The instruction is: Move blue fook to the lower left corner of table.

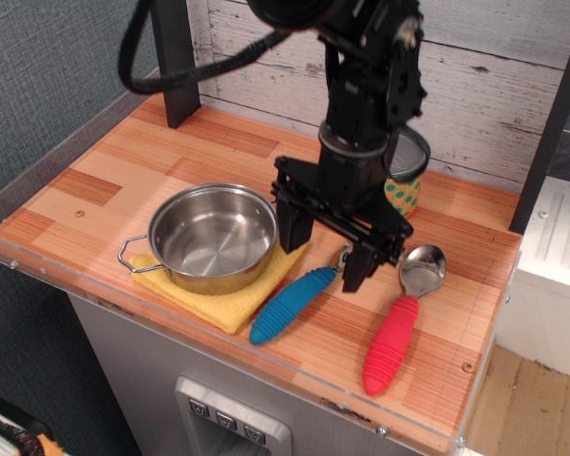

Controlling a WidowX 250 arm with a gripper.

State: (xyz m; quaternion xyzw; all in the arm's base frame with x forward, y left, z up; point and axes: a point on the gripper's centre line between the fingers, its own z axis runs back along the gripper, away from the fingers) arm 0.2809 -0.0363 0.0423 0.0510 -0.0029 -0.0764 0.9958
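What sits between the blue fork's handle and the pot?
Only the yellow cloth under the pot; the blue fork lies just off its edge, per observation.image.

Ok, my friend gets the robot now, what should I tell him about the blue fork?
Gripper: open, empty, fingers either side of the blue fork's tine end, low over the table.
Fork: lying flat at the front middle, its handle tip by the yellow cloth under the pot, with the red spoon on its other side.
Done: gripper is lined up over the fork.
Left: close on the fork, lift it, set it in the lower left corner.
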